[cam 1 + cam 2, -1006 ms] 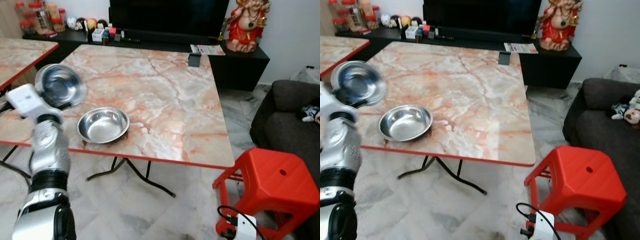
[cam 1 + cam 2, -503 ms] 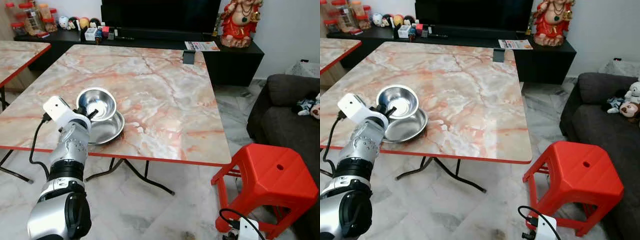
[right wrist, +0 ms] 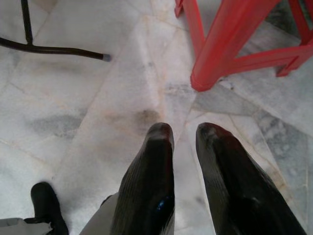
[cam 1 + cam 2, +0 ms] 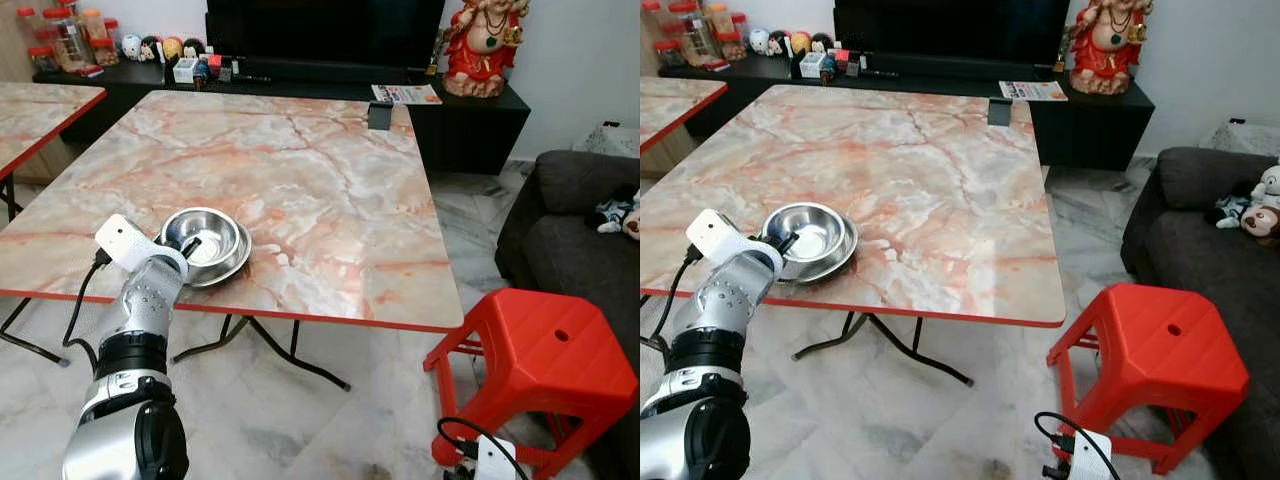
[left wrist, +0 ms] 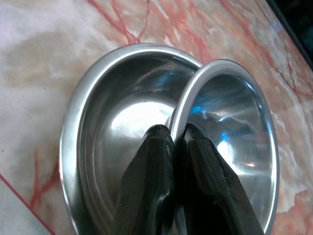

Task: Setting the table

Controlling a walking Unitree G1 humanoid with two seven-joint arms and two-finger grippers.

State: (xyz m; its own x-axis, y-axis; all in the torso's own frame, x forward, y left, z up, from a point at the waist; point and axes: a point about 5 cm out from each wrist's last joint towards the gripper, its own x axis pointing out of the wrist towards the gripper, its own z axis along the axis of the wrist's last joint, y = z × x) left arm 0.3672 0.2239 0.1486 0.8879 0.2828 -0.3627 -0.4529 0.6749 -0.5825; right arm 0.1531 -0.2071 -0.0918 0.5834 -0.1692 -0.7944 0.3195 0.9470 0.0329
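Note:
A marble-topped table (image 4: 330, 210) with a red edge stands before me. Near its front left edge sits a large steel bowl (image 4: 232, 255). A smaller steel bowl (image 5: 234, 127) rests tilted inside the large steel bowl (image 5: 93, 127). My left gripper (image 5: 177, 131) is shut on the small bowl's rim, one finger inside and one outside. In the left eye view the left gripper (image 4: 187, 245) reaches in from the table's front edge. My right gripper (image 3: 183, 129) hangs low over the floor, slightly open and holding nothing.
A red plastic stool (image 4: 545, 365) stands at the table's front right corner, with a dark sofa (image 4: 585, 200) beyond it. A second marble table (image 4: 40, 105) is at the left. A small dark object (image 4: 379, 117) sits at the table's far edge. The table's black legs (image 4: 265, 340) fold underneath.
My left gripper brought the small bowl from up at the left, over the large bowl, and down into it. The camera shifted a little.

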